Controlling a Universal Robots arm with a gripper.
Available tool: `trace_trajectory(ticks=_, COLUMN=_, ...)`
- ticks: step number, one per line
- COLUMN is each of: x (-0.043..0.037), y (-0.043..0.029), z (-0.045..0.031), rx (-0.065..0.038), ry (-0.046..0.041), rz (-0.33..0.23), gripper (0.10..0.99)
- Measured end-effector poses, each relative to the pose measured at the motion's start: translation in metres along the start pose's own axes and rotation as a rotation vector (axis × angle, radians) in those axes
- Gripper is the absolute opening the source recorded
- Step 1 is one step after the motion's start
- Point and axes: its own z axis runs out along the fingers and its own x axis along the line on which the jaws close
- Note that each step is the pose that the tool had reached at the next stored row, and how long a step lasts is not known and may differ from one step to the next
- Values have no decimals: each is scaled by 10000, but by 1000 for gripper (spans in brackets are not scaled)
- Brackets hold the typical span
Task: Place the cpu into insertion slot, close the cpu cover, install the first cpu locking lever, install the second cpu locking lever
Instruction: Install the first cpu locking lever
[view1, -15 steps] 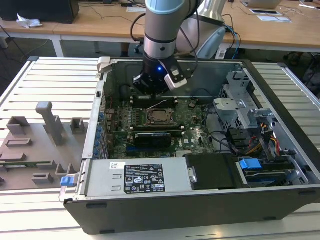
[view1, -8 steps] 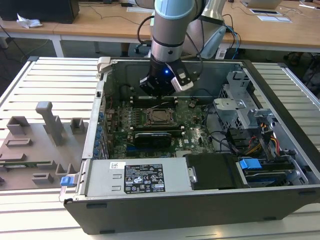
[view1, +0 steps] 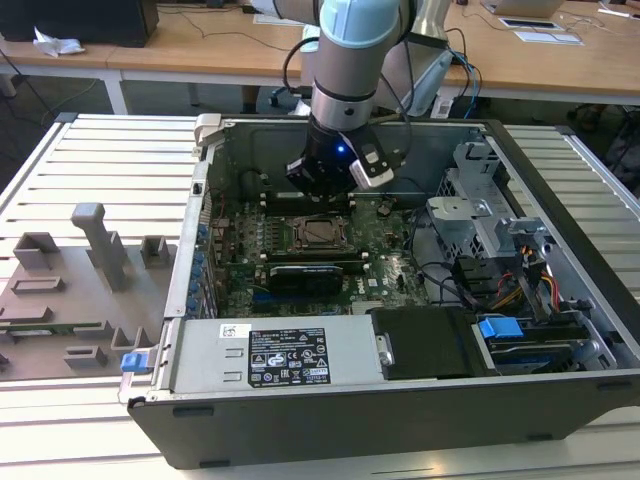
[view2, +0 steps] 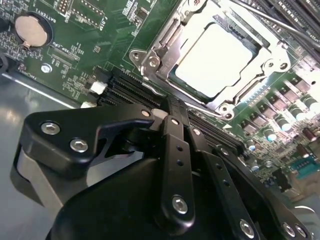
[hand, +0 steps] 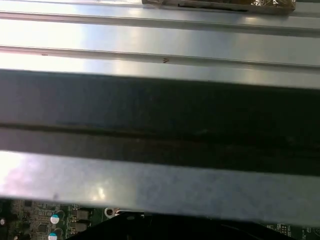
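On a slatted metal table (view1: 110, 150), an open computer case (view1: 330, 425) lay on its side, seen from the exterior view. The case held a green motherboard (view1: 390, 265) at its centre, a grey power supply (view1: 290, 360) at 6 o'clock and metal drive cages (view1: 470, 215) at 3 o'clock. Grey plastic fixtures (view1: 95, 255) stood on the table at 9 o'clock, outside the case.

The black gripper (view1: 325, 185) hung over the board at 12 o'clock from the insertion slot (view1: 318, 232), near it but not touching. In the second wrist view the gripper (view2: 167, 114) was clenched, its fingers pressed together with nothing between them.

The cpu (view2: 215, 57) sat flat inside the insertion slot (view2: 172, 75), its pale top showing through the metal cpu cover (view2: 160, 47), which appeared to lie down over it. A thin locking lever (view2: 280, 22) ran past at 2 o'clock; whether it was latched could not be told. By judgement the lever steps were in hand, calling for a fine, steady press on a slim rod
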Motion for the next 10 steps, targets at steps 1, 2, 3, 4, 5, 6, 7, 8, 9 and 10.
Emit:
trace_trajectory(ticks=1, x=-1, y=-4, z=17, rx=-1, ry=-4, rz=42, gripper=106)
trace_trajectory(ticks=2, x=-1, y=-9, z=27, rx=-1, ry=-6, rz=69, gripper=106)
trace_trajectory(ticks=3, x=-3, y=-14, z=29, rx=-1, ry=-7, rz=80, gripper=106)
trace_trajectory(ticks=4, x=-4, y=-19, z=30, rx=-3, ry=-9, rz=87, gripper=106)
trace_trajectory(ticks=5, x=-6, y=-26, z=30, rx=-6, ry=-11, rz=90, gripper=106)
trace_trajectory(ticks=6, x=-9, y=-34, z=30, rx=-5, ry=-11, rz=93, gripper=106)
trace_trajectory(ticks=7, x=-14, y=-38, z=33, rx=-5, ry=-11, rz=96, gripper=106)
trace_trajectory(ticks=8, x=-28, y=-41, z=39, rx=-6, ry=-10, rz=98, gripper=106)
trace_trajectory(ticks=9, x=-59, y=-44, z=41, rx=-1, ry=-7, rz=98, gripper=106)
trace_trajectory(ticks=10, x=-85, y=-44, z=45, rx=-2, ry=-1, rz=98, gripper=106)
